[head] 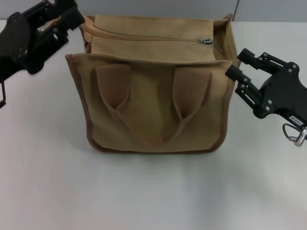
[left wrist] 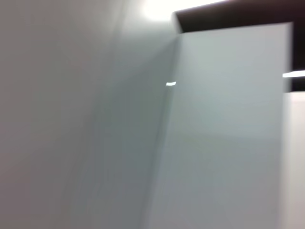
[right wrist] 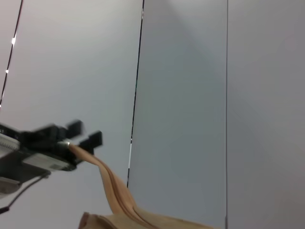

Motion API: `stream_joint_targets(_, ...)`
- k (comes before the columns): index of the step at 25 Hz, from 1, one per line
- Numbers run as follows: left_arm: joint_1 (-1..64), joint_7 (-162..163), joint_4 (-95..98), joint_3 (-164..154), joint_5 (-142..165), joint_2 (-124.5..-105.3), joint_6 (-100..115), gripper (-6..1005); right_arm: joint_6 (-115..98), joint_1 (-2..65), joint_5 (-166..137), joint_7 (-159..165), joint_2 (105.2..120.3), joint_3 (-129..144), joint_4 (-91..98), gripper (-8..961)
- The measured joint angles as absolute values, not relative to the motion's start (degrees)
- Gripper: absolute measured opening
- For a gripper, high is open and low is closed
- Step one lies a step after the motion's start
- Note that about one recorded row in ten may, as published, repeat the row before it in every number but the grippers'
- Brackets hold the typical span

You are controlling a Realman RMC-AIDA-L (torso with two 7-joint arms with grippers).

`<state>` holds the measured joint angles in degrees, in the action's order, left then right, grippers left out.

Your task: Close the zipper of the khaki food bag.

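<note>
The khaki food bag point(head: 153, 110) stands upright mid-table, one looped handle hanging down the front. The zipper point(head: 144, 37) runs along its top, with the silver slider point(head: 206, 41) near the right end. My left gripper point(head: 79, 21) is at the bag's top left corner. The right wrist view shows this gripper point(right wrist: 83, 143) partly open around a strip of the bag's khaki fabric point(right wrist: 112, 188). My right gripper point(head: 238, 63) is open, level with the bag's upper right corner and just beside it, below the slider.
The bag stands on a white table point(head: 144, 191). A grey wall point(head: 268, 9) runs behind it. The left wrist view shows only grey panels point(left wrist: 214, 143).
</note>
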<state>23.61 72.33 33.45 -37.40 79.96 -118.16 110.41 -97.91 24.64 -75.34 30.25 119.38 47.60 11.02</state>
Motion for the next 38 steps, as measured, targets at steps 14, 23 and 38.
stream_joint_targets(14, 17.0, 61.8, 39.0, -48.5, 99.4, -118.55, 112.2, 635, -107.2, 23.9, -86.3, 42.9, 119.1, 48.6, 15.8, 596)
stream_joint_targets(23, 13.8, 52.8, 33.8, -49.1, 100.2, -118.33, 111.8, 708, -108.2, 24.2, -101.2, 55.8, 119.21, 48.6, 24.4, 729)
stream_joint_targets(38, 14.7, 52.6, 34.6, -49.2, 107.6, -118.22, 111.8, 770, -107.9, 27.2, -107.8, 63.6, 119.27, 54.6, 32.1, 733)
